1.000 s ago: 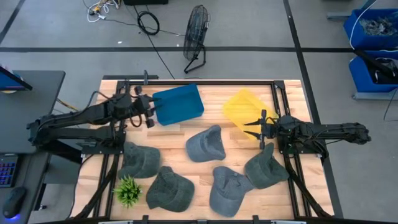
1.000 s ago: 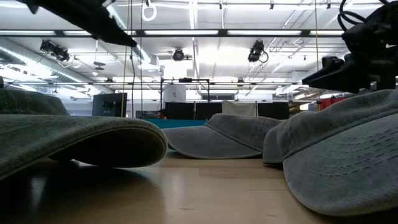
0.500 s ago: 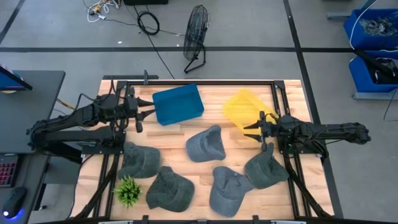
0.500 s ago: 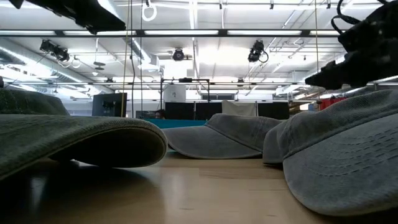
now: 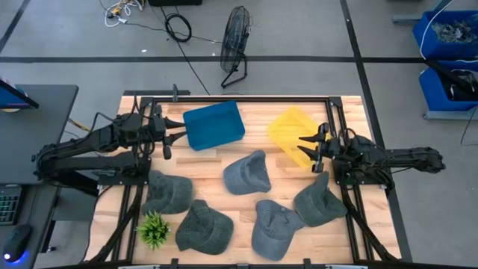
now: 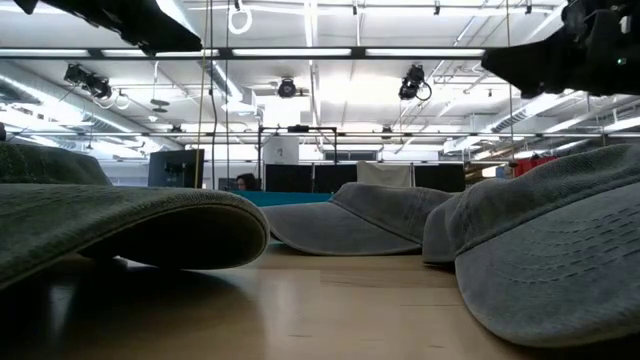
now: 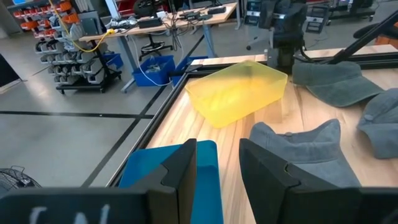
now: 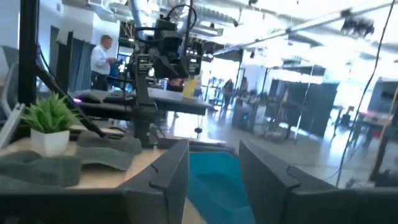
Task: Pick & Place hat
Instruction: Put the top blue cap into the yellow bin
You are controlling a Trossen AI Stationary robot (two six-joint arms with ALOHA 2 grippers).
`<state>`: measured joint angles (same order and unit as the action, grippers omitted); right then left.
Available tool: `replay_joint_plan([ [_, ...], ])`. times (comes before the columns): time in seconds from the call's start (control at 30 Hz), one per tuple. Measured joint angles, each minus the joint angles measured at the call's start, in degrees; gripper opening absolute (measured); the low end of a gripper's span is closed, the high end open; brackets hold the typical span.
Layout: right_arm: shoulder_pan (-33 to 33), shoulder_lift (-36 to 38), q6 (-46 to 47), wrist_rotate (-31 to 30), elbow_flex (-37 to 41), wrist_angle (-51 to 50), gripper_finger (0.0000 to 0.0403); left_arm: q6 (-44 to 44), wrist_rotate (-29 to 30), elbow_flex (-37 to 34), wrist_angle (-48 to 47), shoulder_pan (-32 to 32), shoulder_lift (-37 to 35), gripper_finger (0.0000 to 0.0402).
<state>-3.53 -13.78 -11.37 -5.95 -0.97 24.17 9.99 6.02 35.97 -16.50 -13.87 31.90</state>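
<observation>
Your five grey caps (image 5: 247, 173), soft, crumpled, brims curled, lie across the table's (image 5: 258, 112) 6 o'clock half, blue bin (image 5: 213, 125) at 11, yellow bin (image 5: 293, 128) at 1, left gripper (image 5: 169, 140) at 9, jaws parted, empty, right gripper (image 5: 309, 146) at 3, jaws part open, empty.

Bare wood (image 5: 258, 146) between blue bin (image 5: 214, 125), yellow bin (image 5: 293, 131)

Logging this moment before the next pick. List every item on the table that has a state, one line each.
left gripper: open, empty, beside the blue bin
right gripper: open, empty, over the yellow bin's edge
blue bin: upright, empty
yellow bin: upright, empty
five grey hats: lying loose on the table, none in a bin
small plant: standing at the table's front left corner
</observation>
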Motion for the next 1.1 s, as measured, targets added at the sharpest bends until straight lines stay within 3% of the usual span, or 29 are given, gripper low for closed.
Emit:
replay_joint_plan([
  [0.13, 0.00, -0.23, 8.79, -0.11, 0.00, -0.29, 0.0146, -0.34, 0.04, 0.00, 0.88, 0.00, 0.00, 0.0124],
  [0.2, 0.00, -1.35, 11.07, -3.23, 0.00, 0.10, 0.0146, -0.36, 0.07, 0.00, 1.65, 0.00, 0.00, 0.0124],
  [0.4, -0.20, -2.29, 11.86, -29.16, 0.00, -0.79, 0.0146, -0.37, 0.09, -0.02, 2.87, -0.05, 0.02, 0.0124],
  [0.5, -0.20, -2.32, 12.71, -35.52, 0.00, -1.38, 0.0146, -0.39, 0.09, -0.02, 2.64, -0.07, 0.00, 0.0124],
  [0.67, -0.20, -2.34, 15.71, -32.96, 0.00, -3.72, 0.0146, -0.34, 0.10, -0.02, 1.95, -0.07, 0.02, 0.0124],
  [0.8, -0.20, -2.34, 17.61, -24.87, 0.00, -3.85, 0.0146, -0.32, 0.11, -0.02, 1.97, -0.07, 0.02, 0.0124],
  [0.93, -0.12, -2.58, 21.99, -9.91, 0.02, 1.12, 0.0146, -0.30, 0.11, -0.02, 2.00, -0.07, 0.02, 0.0124],
  [1.1, -0.15, -7.53, 21.12, -2.90, -5.22, 11.47, 0.0146, -0.27, 0.17, -0.04, 3.67, -0.06, 0.02, 0.0124],
])
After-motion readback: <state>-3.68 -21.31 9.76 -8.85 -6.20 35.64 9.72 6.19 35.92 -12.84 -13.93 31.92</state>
